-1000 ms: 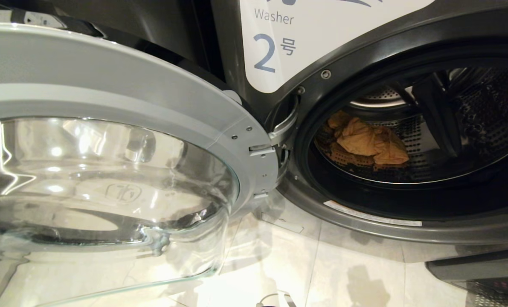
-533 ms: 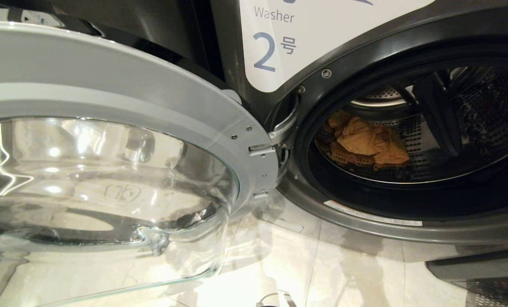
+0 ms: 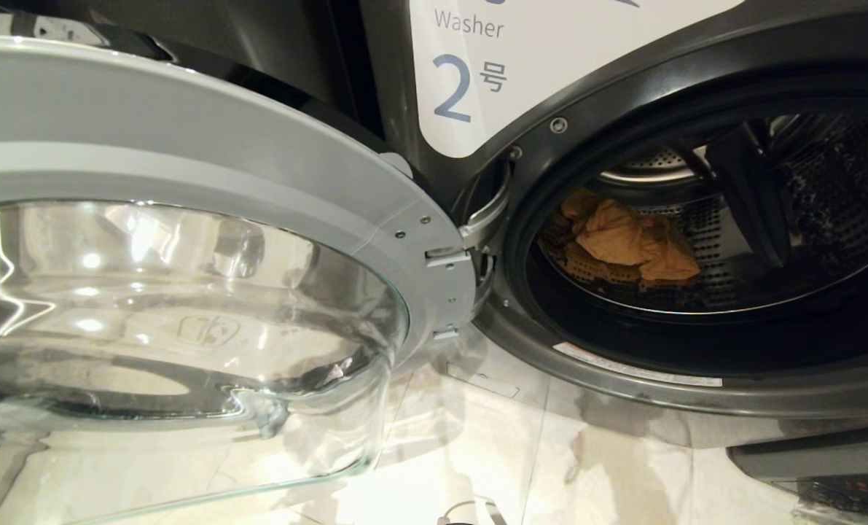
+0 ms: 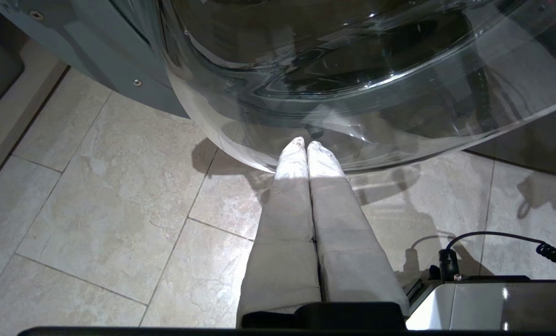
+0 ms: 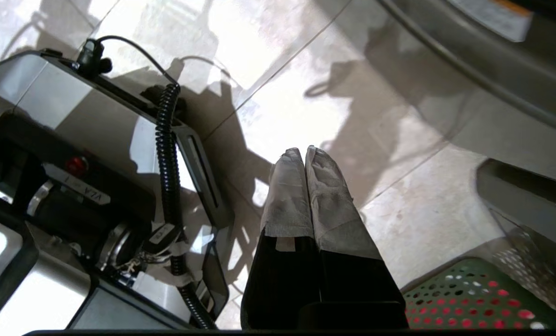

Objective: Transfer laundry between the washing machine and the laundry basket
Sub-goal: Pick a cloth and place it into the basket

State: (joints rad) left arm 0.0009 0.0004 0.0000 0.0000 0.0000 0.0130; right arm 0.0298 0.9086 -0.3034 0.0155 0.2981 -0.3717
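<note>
At bottom-right, laundry basket [image 3: 853, 496] edge still showing; rest unchanged.

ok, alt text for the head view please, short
Washing machine labelled 2 with its round glass door swung fully open at left. One mustard-orange garment lies in the perforated drum. Pale tiled floor below; no gripper shows.
</note>
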